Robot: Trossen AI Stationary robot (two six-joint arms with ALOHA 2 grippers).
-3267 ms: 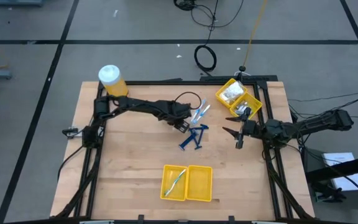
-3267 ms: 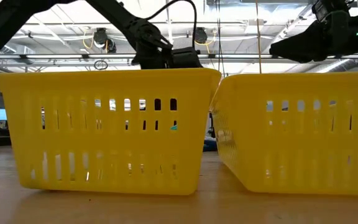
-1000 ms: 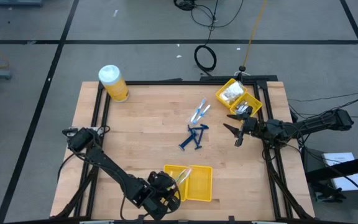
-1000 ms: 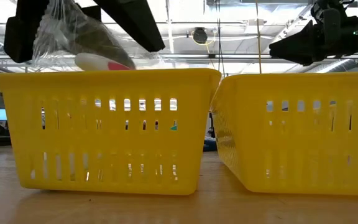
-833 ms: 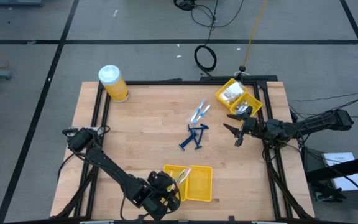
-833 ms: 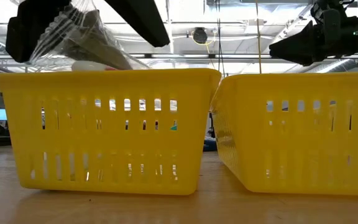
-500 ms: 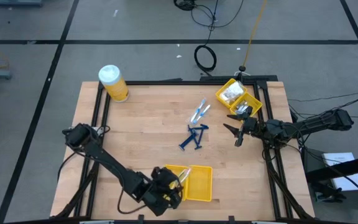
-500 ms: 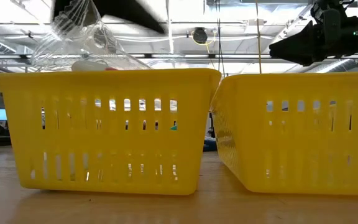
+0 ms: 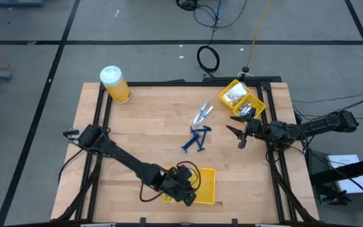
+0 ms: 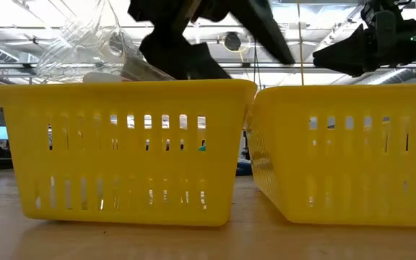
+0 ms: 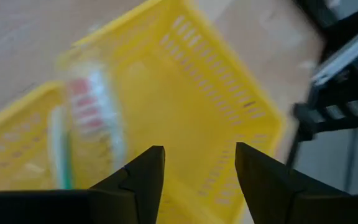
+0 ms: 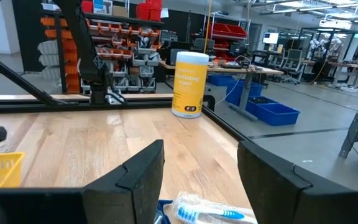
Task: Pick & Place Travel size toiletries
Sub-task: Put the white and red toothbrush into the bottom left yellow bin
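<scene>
The clear packet [image 11: 89, 118] with a green-handled brush lies in the left compartment of the near yellow bin [image 9: 205, 186]. Its crumpled top [image 10: 85, 40] sticks above the rim. My left gripper [image 11: 201, 152] hovers open over the bin [image 9: 186, 189], with nothing between its fingers. Dark blue razors [image 9: 196, 137] and thin white and light-blue sticks [image 9: 203, 113] lie on the wood at mid-table. My right gripper [image 9: 240, 135] waits open at the table's right side, to the right of a packaged toothbrush [image 12: 210, 213].
A second yellow bin [image 9: 241, 99] with white packets and silvery pieces stands at the far right corner. The big yellow jar with a white lid [image 9: 114, 84] stands at the far left. Bare wood lies between the razors and the near bin.
My left gripper has let go of the clear packet, which has settled into the near bin's left compartment. The gripper has then swung toward the table's right edge, over the bin's middle, and turned as it went.
</scene>
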